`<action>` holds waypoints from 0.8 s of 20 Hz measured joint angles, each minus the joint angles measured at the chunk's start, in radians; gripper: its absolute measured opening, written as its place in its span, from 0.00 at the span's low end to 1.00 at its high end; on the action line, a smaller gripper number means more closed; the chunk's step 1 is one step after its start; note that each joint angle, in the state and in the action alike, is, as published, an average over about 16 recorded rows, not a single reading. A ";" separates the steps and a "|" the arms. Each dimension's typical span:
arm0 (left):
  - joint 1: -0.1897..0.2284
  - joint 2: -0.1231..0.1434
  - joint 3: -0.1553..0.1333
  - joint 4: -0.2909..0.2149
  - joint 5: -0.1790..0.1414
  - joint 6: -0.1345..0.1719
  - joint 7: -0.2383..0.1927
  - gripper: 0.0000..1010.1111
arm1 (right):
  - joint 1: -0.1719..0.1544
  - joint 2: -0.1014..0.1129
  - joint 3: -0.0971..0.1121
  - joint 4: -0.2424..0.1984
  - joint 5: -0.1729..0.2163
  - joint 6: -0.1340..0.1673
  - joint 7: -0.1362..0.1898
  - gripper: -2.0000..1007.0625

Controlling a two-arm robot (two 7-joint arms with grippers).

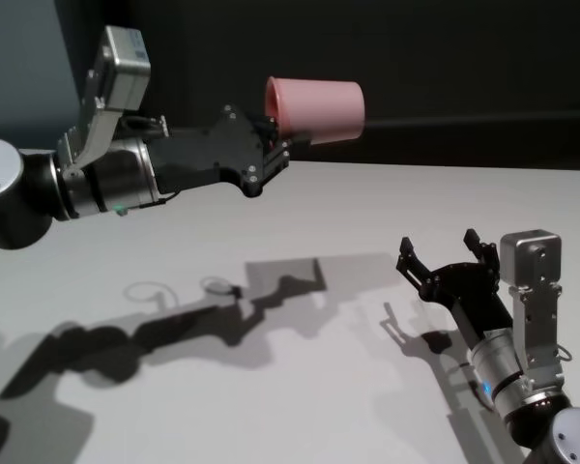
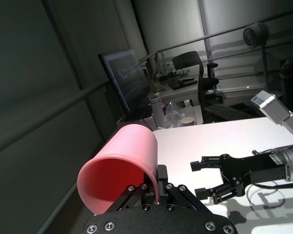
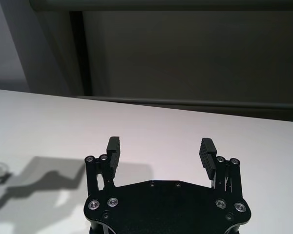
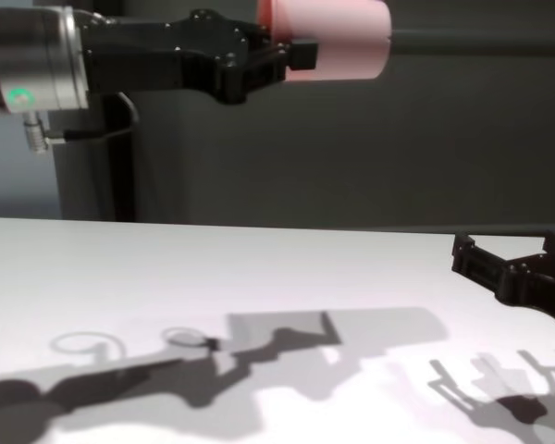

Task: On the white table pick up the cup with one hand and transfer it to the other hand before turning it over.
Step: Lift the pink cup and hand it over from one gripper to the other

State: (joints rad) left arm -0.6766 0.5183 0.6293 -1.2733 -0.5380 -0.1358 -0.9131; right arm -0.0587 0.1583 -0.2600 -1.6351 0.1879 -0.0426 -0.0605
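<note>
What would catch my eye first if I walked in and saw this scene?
Probably the smooth pink plastic cup, held on its side high above the broad white table by the left end effector, which is shut on its rim. Next, the right end effector low at the table's right, fingers spread open and empty, and the arms' dark shadows on the tabletop.
</note>
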 joint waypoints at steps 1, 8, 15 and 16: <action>0.002 -0.011 -0.001 0.004 -0.009 -0.002 -0.001 0.05 | 0.000 0.000 0.000 0.000 0.000 0.000 0.000 0.99; 0.002 -0.083 0.005 0.038 -0.058 -0.011 -0.017 0.05 | 0.000 0.000 0.000 0.000 0.000 0.000 0.000 0.99; -0.008 -0.120 0.033 0.066 -0.071 -0.016 -0.044 0.05 | 0.000 0.000 0.000 0.000 0.000 0.000 0.000 0.99; -0.010 -0.122 0.038 0.069 -0.070 -0.016 -0.048 0.05 | 0.000 0.000 0.000 0.000 0.000 0.000 0.000 0.99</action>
State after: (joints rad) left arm -0.6864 0.3961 0.6669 -1.2044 -0.6083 -0.1521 -0.9614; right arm -0.0587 0.1583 -0.2600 -1.6351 0.1879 -0.0426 -0.0605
